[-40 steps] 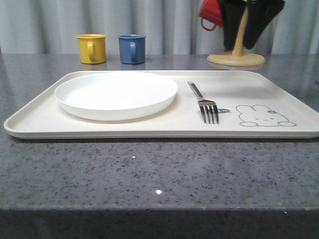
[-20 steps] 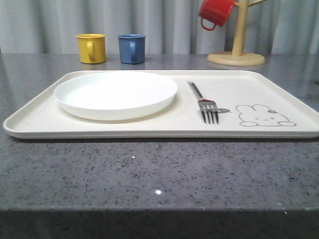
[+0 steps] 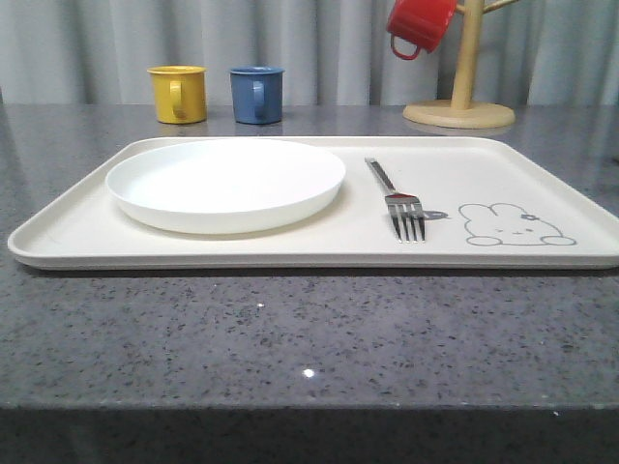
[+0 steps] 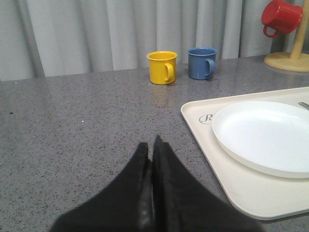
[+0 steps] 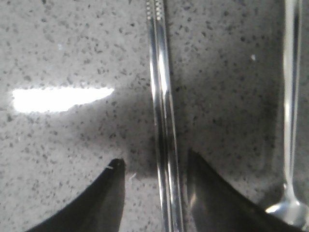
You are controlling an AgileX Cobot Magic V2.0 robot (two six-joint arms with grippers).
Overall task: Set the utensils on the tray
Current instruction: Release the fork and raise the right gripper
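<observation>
Right end effector (image 5: pixel 153 166) half open, fingers straddling chopsticks (image 5: pixel 161 111), not gripping. Chopsticks flat on desk (image 5: pixel 72 53), pair touching, long axis between fingers; spoon (image 5: pixel 289 96) parallel beside. Left end effector (image 4: pixel 151 147) closed, empty, over desk. Fork (image 3: pixel 395 200) on tray (image 3: pixel 77 227), tines toward camera, right of plate (image 3: pixel 224 179).

Spoon (image 5: pixel 289 121) bowl cropped; chopsticks (image 5: pixel 161 121) ends cropped.
</observation>
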